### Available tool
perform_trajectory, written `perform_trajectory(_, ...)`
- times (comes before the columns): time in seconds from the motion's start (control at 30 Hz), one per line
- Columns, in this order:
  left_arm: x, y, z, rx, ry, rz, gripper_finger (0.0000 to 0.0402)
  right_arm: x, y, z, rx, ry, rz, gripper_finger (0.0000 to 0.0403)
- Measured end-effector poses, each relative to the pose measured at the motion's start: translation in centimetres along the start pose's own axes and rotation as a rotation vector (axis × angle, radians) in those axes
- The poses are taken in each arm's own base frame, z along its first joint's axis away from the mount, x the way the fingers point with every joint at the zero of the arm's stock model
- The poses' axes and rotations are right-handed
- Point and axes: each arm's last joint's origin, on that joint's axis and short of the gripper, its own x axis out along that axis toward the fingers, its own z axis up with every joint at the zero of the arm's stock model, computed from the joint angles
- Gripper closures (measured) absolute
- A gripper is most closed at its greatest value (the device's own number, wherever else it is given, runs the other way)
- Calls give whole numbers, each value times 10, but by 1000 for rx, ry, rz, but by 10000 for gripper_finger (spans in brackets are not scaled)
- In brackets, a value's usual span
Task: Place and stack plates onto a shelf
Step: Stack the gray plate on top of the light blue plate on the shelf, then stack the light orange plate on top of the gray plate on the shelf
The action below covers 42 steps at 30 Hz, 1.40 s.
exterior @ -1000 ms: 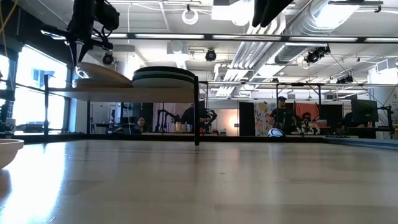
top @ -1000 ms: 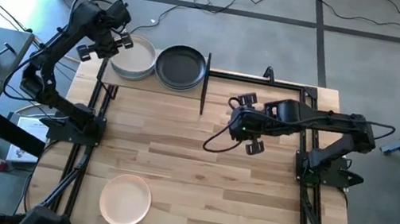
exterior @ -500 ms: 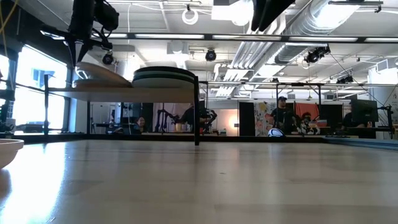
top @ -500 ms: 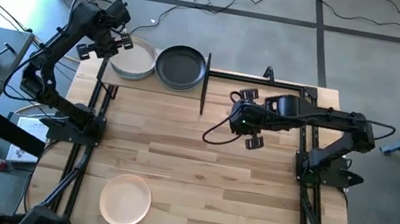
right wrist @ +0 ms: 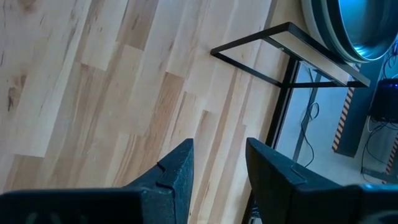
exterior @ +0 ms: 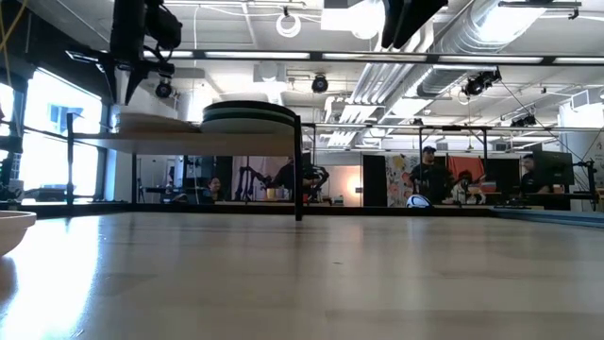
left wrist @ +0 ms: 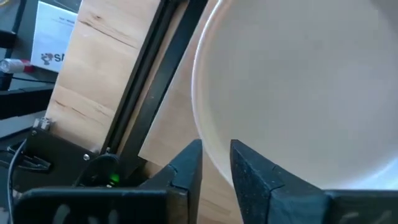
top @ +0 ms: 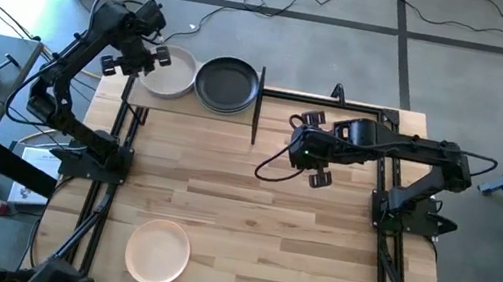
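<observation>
A white plate [top: 169, 73] lies flat on the left half of the shelf [exterior: 217, 142], at the table's far left corner. Beside it on the shelf stands a stack of plates with a black plate [top: 227, 85] on top. My left gripper [top: 133, 57] hangs open, pointing down, over the white plate's left rim [left wrist: 211, 146]. In the left wrist view its fingers stand on either side of that rim without touching it. A peach-pink plate [top: 158, 253] rests on the table near its front edge. My right gripper [top: 308, 152] hovers open over the table's far right part, with nothing in it.
The shelf's black frame post [top: 258, 107] rises at the shelf's right end, between the stack and my right gripper. Bare planked tabletop [top: 249, 222] spreads between the shelf and the peach-pink plate. People sit at desks in the room behind the table.
The white plate was tilted, with its left rim held up at my left gripper and its right part on the shelf. That rim has dropped, and the plate now lies flat on the shelf. My left gripper has let go and stayed in place above it.
</observation>
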Motion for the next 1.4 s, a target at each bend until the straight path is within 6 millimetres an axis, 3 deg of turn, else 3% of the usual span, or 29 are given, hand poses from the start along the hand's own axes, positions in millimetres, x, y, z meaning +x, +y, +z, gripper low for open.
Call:
perform_trajectory(0.4, 0, -2, -2, 81, 54, -45, 307, 0, 1, 0, 1, -14, 31, 277)
perform_trajectory(0.6, -1, -4, -5, 260, 109, -116, 313, 0, 1, 1, 35, -19, 47, 277)
perform_trajectory(0.8, -8, -13, -24, 426, 122, -172, 316, 0, 1, 1, 83, -19, 49, 277)
perform_trajectory(1.03, -17, -29, -60, 651, 118, -206, 316, 0, 1, 1, 209, -16, 51, 277)
perform_trajectory(1.4, -33, -45, -145, 1148, 199, -315, 316, 0, 4, 2, 491, -27, 167, 277)
